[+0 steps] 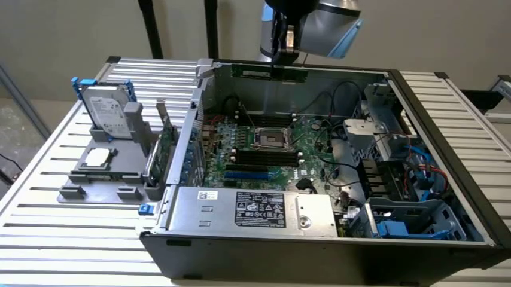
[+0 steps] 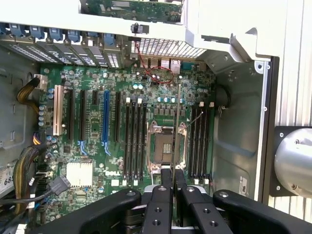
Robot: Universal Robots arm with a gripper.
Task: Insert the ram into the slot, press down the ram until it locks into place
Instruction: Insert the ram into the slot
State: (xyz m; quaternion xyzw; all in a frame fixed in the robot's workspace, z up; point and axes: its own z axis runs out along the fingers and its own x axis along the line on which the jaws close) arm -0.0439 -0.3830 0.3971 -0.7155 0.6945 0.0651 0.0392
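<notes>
My gripper (image 1: 276, 60) hangs above the back rim of the open computer case (image 1: 447, 179), shut on the ram (image 1: 269, 72), a thin green stick held lengthwise and level. In the wrist view the ram (image 2: 175, 126) appears edge-on as a thin line running out from between my fingertips (image 2: 173, 181), over the CPU socket (image 2: 167, 146). Black memory slots (image 2: 134, 139) lie in a parallel group on one side of that socket, with another group of slots (image 2: 200, 141) on the other side. In the exterior view the black slots (image 1: 264, 156) sit well below the ram, on the motherboard.
A hard drive (image 1: 108, 113) stands in a blue-handled holder on a grey stand (image 1: 100, 173) at the exterior view's left, beside an upright expansion card (image 1: 165, 143). The power supply (image 1: 255, 209) fills the case front, and drive cages and cables (image 1: 399, 161) crowd the right.
</notes>
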